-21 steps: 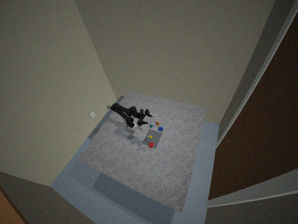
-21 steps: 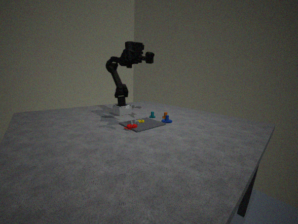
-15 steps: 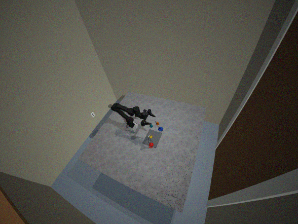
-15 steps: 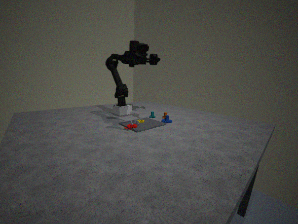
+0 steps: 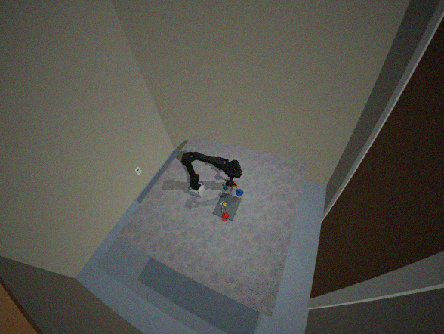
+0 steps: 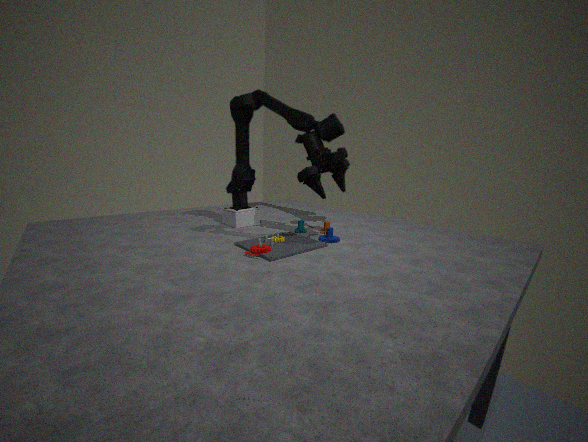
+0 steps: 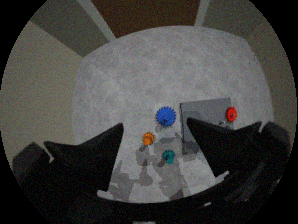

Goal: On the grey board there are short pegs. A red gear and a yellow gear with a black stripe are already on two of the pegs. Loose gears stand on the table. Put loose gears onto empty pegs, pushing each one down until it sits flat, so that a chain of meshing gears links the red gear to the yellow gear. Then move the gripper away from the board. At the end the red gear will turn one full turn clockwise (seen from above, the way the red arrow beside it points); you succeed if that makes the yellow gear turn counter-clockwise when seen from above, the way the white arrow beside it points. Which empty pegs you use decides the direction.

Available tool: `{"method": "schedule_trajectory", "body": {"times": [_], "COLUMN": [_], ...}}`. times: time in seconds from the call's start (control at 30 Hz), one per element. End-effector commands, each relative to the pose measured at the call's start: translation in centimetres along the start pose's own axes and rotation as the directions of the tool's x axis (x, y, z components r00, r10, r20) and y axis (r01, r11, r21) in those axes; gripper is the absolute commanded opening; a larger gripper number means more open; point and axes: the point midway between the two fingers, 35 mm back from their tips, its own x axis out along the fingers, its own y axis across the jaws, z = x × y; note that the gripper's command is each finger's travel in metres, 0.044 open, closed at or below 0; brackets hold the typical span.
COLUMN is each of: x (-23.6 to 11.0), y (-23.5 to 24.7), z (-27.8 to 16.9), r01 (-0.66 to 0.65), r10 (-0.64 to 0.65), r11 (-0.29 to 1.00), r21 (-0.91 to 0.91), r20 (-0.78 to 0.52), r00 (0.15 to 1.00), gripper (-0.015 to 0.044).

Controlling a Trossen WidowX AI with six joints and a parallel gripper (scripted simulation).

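The grey board lies on the table. The red gear sits at one edge of the board. The yellow gear is also on it, hidden in the wrist view. Short pegs stand between them. A blue gear, an orange gear and a teal gear stand on the table beside the board. My gripper is open and empty, high above the loose gears.
The arm's white base stands on the table beyond the board. The arm's shadows fall across the table and part of the board. A table edge shows at the right in the exterior view.
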Motion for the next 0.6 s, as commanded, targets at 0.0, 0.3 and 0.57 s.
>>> {"method": "schedule_trajectory", "body": {"times": [0.0,0.3,0.57], "x": [2.6,4.6,6.0], "y": [1.8,3.1,2.9], "z": [-4.0,-7.4,-8.0], "r01": [0.074,0.176,0.176], "r10": [-0.073,-0.175,-0.175], "r11": [0.997,0.984,0.984], "r21": [-0.003,-0.038,-0.038], "r20": [-0.234,-0.43,-0.43], "r00": [0.97,0.886,0.886], "gripper": [0.044,0.044,0.044]}}
